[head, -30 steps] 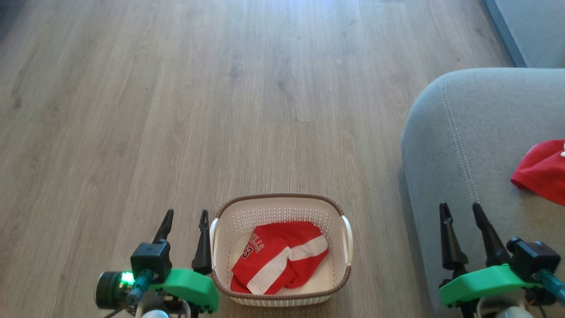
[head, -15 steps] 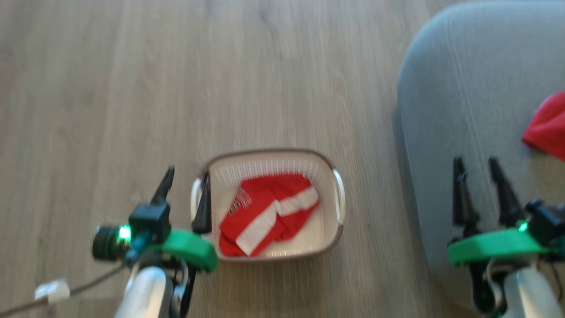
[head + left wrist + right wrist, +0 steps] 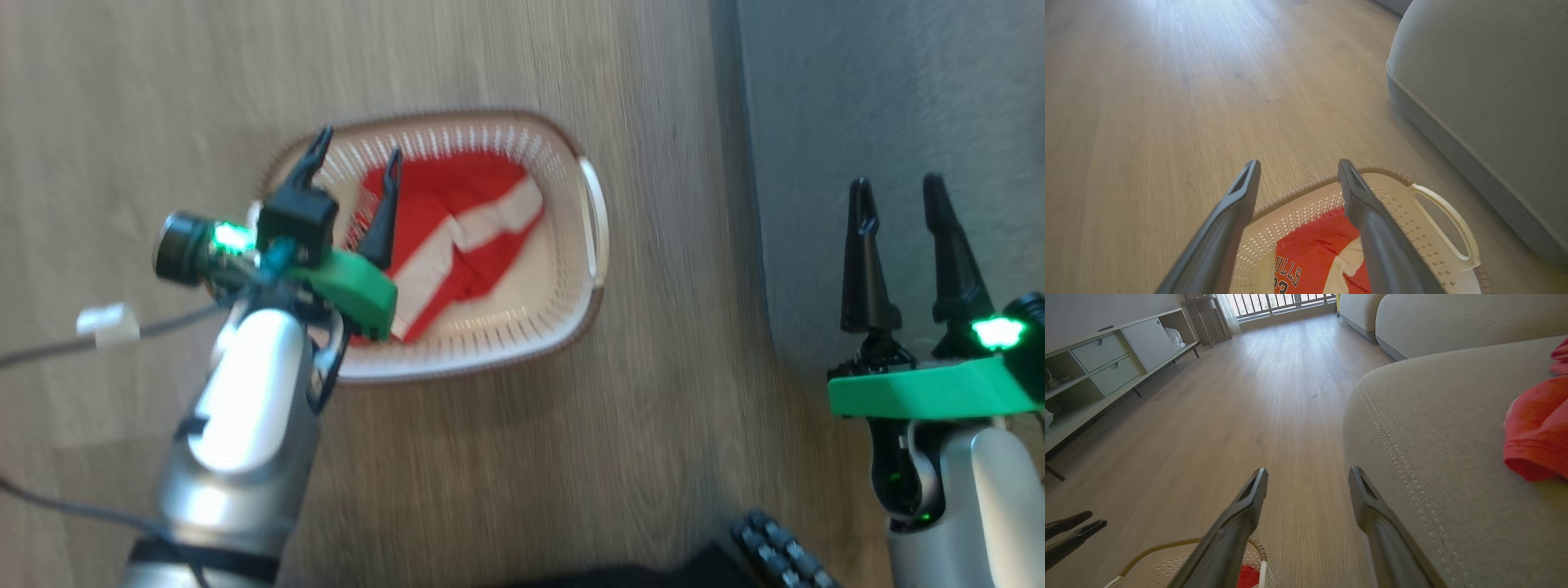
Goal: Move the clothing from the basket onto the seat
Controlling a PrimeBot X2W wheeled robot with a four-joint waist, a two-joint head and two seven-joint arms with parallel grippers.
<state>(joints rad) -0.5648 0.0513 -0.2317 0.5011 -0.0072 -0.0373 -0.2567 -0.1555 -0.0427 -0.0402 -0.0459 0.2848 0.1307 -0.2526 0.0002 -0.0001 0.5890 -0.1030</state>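
The white perforated basket [image 3: 584, 269] with a brown rim stands on the wooden floor, left of the grey seat [image 3: 898, 98]. In it lies a red garment [image 3: 469, 216] with a white stripe; the left wrist view shows its printed lettering [image 3: 1310, 261]. My left gripper [image 3: 362, 143] hangs open over the basket's left part, fingers above the cloth [image 3: 1298, 163]. My right gripper [image 3: 896, 181] is open and holds nothing, by the seat's front edge [image 3: 1308, 470]. A second red garment [image 3: 1535, 433] lies on the seat [image 3: 1453, 437].
A cable with a white tag [image 3: 106, 322] runs off my left arm. A low white cabinet [image 3: 1106, 363] lines the far left wall, and another sofa [image 3: 1453, 318] stands behind the seat. Open wooden floor [image 3: 1167, 102] stretches beyond the basket [image 3: 1437, 220].
The head camera has tilted down, shifting the whole picture. My left gripper has gone from beside the basket's left wall to over its inside. Both grippers stay open.
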